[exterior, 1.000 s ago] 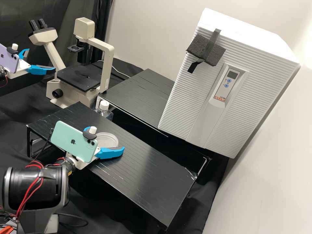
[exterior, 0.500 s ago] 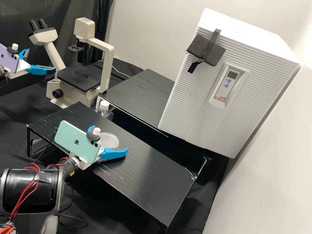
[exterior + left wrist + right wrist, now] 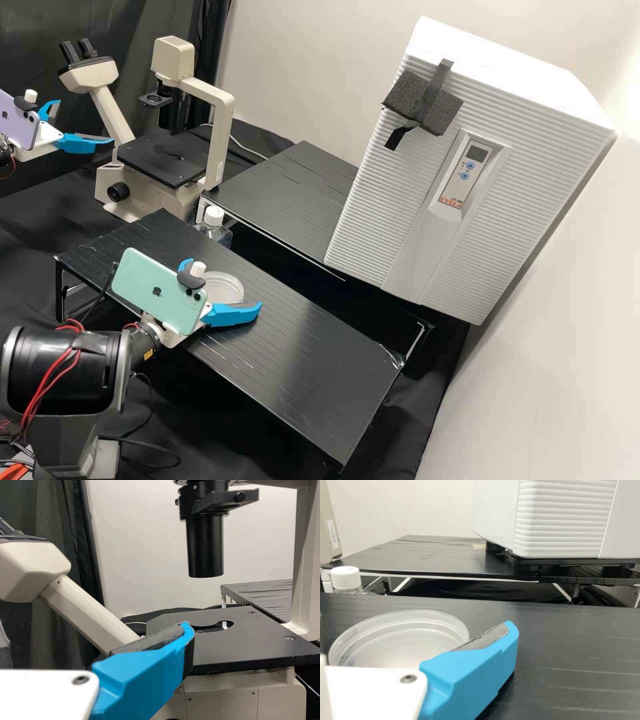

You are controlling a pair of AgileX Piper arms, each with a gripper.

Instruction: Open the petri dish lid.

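The clear, round petri dish (image 3: 225, 288) lies flat on the black front stand (image 3: 300, 373). Around it at low height is my right gripper (image 3: 225, 285), its blue fingers apart, one on either side of the dish. From the right wrist, the dish (image 3: 415, 635) shows close behind one finger of this gripper (image 3: 417, 630); whether they touch I cannot tell. Where the lid meets the base is hard to make out. My left gripper (image 3: 85, 123) is open and holds nothing, up at the left near the microscope; the left wrist view has the gripper (image 3: 95, 635) before the microscope stage.
A cream microscope (image 3: 223, 140) with a black stage stands at the back left. Behind the front stand are a white-capped bottle (image 3: 214, 217) and a second black stand (image 3: 293, 193). A large white ribbed incubator (image 3: 373, 200) takes up the back right.
The right gripper has shifted a little rightward in the high view, with its fingers still apart, and its forearm has changed angle. The left arm and the dish have stayed put.
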